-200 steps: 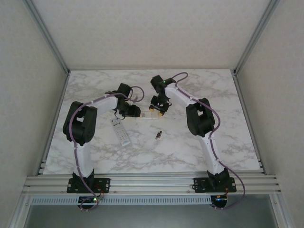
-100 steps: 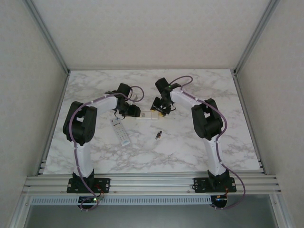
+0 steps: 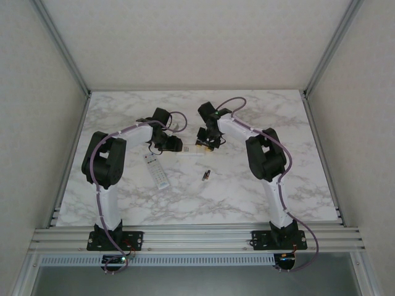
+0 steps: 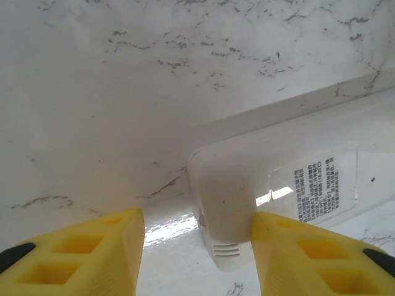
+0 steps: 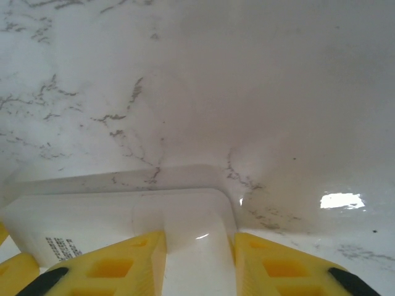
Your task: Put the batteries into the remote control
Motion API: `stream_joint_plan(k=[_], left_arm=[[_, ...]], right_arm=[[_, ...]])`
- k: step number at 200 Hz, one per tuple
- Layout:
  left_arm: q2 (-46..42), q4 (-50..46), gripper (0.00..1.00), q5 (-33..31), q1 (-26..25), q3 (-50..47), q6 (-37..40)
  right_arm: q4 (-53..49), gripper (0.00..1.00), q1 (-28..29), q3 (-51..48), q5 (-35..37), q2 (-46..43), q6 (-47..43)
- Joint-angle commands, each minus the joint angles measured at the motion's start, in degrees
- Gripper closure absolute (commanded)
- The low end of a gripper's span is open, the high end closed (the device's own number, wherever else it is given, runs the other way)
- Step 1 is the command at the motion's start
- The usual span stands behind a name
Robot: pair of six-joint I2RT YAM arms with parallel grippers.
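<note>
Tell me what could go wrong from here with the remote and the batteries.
1. The left gripper stands open around the remote: one finger touches it, the other is apart. If the right gripper, still part open at the other end, pulls or twists, the remote may swivel on the glossy table.
2. The batteries lie loose near the arms; a sweep could roll them away.

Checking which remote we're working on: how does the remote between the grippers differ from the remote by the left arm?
The remote between the grippers lies crosswise; the remote by the left arm lies diagonally.
The first has the left gripper and right gripper at its two ends; the second lies apart from both.
The first shows its printed label, back up; the second seems button side up.
Both are slim and white.
</note>
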Motion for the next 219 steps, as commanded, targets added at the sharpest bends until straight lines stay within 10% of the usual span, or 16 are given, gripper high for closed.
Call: stream_joint_plan(k=[1, 76, 111, 141, 154, 219], left_arm=[[3.26, -0.16, 0.51, -4.19, 0.7, 0.05, 0.39], [3.88, 1.21, 0.51, 0.5, 0.49, -0.22, -0.29], [3.36, 1.86, 0.44, -1.3, 0.67, 0.27, -1.61], [-0.29, 2.6, 0.29, -7.09, 1.21, 0.57, -2.58], [-2.56, 3.05, 0.21, -9.64, 1.49, 0.34, -3.28], [-17.43, 6.61, 0.05, -12.74, 4.13, -4.43, -10.88]], right_arm=[[-2.15, 0.7, 3.3, 0.67, 1.16, 4.88, 1.05], [23.21, 0.69, 6.03, -8.81, -16.38, 0.18, 17.37], [23.96, 0.66, 6.48, -14.09, -11.26, -7.66, 19.41], [12.93, 0.55, 6.0, -17.15, 6.21, -18.79, 8.09], [9.29, 0.36, 5.88, -16.53, 11.14, -20.63, 0.65], [2.86, 0.15, 4.86, -8.69, 6.14, -14.99, -40.48]])
